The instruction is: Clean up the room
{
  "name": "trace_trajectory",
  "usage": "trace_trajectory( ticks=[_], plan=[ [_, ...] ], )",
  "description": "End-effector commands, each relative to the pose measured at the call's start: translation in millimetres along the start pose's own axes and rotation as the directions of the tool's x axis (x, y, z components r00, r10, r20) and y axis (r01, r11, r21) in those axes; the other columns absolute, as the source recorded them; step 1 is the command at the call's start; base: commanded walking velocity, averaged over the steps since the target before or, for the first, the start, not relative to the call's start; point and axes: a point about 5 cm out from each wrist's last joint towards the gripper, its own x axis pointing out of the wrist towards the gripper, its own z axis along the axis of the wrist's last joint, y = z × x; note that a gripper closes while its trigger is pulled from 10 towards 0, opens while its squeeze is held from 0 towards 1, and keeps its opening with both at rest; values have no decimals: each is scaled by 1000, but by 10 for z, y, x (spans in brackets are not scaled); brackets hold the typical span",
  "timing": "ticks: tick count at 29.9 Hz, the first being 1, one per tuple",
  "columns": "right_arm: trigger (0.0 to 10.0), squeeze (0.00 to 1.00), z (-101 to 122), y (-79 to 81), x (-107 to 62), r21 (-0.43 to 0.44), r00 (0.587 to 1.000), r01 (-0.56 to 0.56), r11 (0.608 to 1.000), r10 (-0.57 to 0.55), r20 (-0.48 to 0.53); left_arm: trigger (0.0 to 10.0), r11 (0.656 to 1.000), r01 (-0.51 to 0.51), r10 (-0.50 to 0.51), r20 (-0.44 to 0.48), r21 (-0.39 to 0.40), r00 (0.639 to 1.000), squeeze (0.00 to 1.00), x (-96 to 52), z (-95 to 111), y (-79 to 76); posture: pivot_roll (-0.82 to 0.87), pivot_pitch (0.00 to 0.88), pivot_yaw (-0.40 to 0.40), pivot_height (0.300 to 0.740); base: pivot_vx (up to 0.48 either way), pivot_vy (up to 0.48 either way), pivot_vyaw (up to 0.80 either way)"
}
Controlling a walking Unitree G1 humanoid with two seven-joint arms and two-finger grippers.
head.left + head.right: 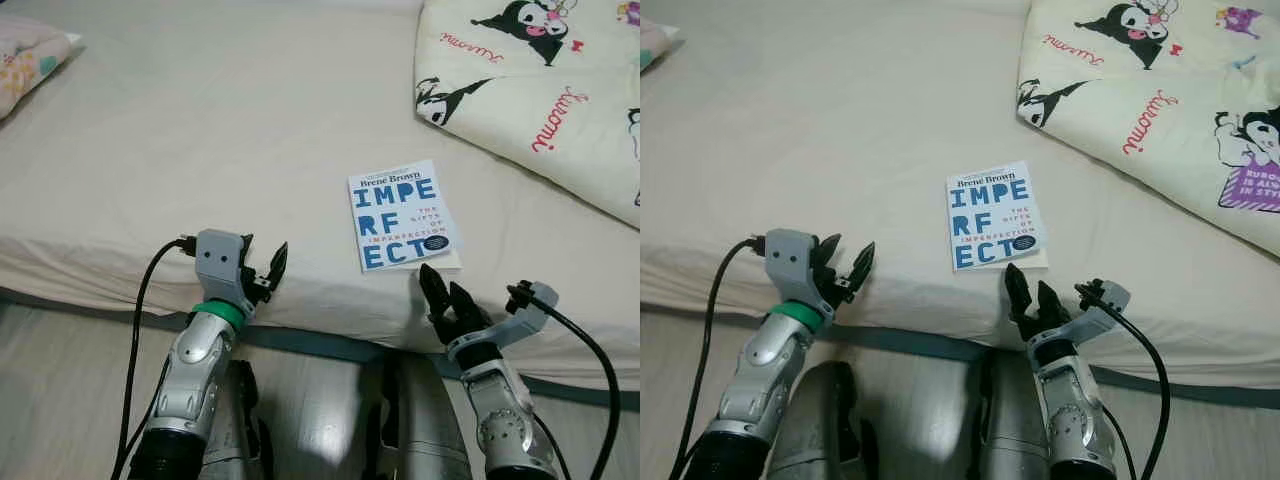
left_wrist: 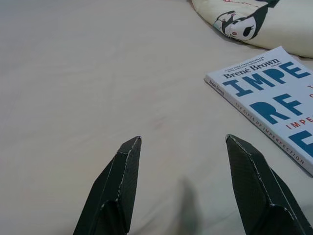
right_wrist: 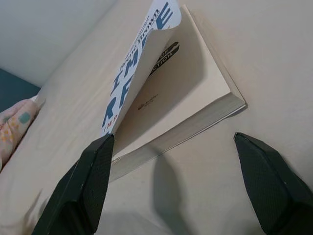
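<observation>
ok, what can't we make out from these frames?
- Book: back cover hidden, it lies face up on the bed; in the right wrist view the lifted front cover hides the first page's text.
- Blanket: cut off by the head views' top and right edges.
- Pillow: cut off by the left edge.
- Floor under the bed: hidden by the mattress.

Wide bed (image 1: 200, 130) under a smooth cream sheet, cartoon-print quilt (image 1: 540, 90) at its far right corner, patterned pillow (image 1: 25, 60) far left, pale wood-look floor (image 1: 60, 380) below
</observation>
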Motion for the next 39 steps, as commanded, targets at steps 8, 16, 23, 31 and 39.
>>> trace_trajectory(
  ticks=[8, 16, 23, 31, 39],
  plan=[
    [10000, 1000, -207, -135, -35, 98, 995, 44, 994, -35, -89, 10000, 1000, -5, 5, -16, 11, 1000, 0, -17, -43, 9, 57, 164, 78, 587, 0, 0, 0],
    [10000, 1000, -221, -151, 75, 121, 992, 28, 992, -12, -129, 10000, 1000, -12, 12, -13, 22, 1000, 0, -16, -33, 38, 63, 151, 80, 587, 0, 0, 0],
    [10000, 1000, -230, -45, 213, 131, 984, -39, 991, 61, -169, 10000, 1000, -19, 19, -8, 24, 1000, 0, -9, -27, 48, 63, 150, 79, 587, 0, 0, 0],
    [10000, 1000, -230, -16, 286, 139, 981, -58, 989, 82, -177, 10000, 999, -25, 26, -6, 24, 1000, 0, -6, -22, 49, 65, 157, 78, 587, 0, 0, 0],
    [10000, 0, -164, -61, 335, 187, 993, -29, 982, 50, -109, 10000, 999, -26, 26, -1, 26, 1000, 0, 5, -13, 41, 69, 165, 83, 587, 0, 0, 0]
  ],
)
